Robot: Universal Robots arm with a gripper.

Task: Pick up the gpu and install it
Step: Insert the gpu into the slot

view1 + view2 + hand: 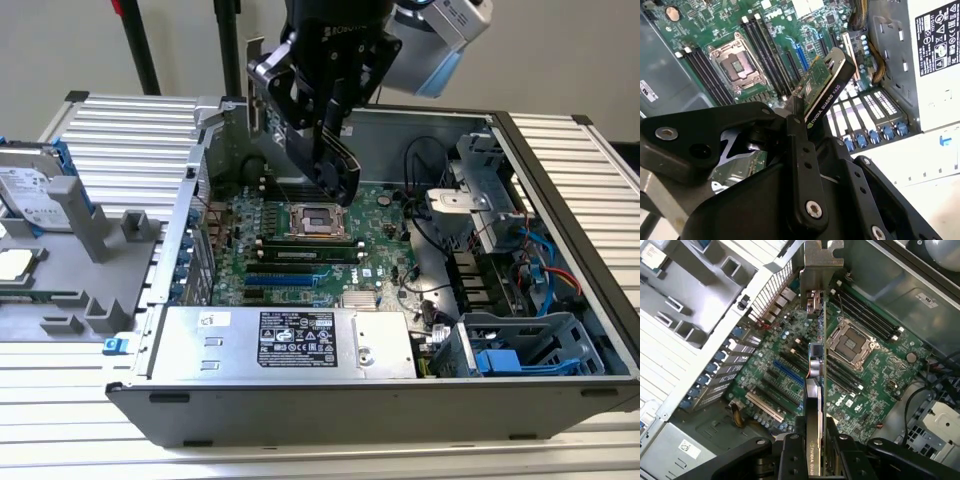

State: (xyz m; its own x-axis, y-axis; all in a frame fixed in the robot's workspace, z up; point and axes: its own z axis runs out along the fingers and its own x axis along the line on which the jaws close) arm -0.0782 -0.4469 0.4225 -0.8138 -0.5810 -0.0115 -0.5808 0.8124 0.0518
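Ribbed bench [130, 130] carries an open case [350, 410]. Gripper [815, 442] is clamped on the gpu [827, 85], held edge-on above the motherboard [385, 225] near the CPU socket [318, 220].

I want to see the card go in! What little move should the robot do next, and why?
Probably slide the card sideways toward the blue slot before going down. The gripper is shut on the card, which hangs edge-down above the green board, apart from it, and seems to sit nearer the square chip socket than any long slot.
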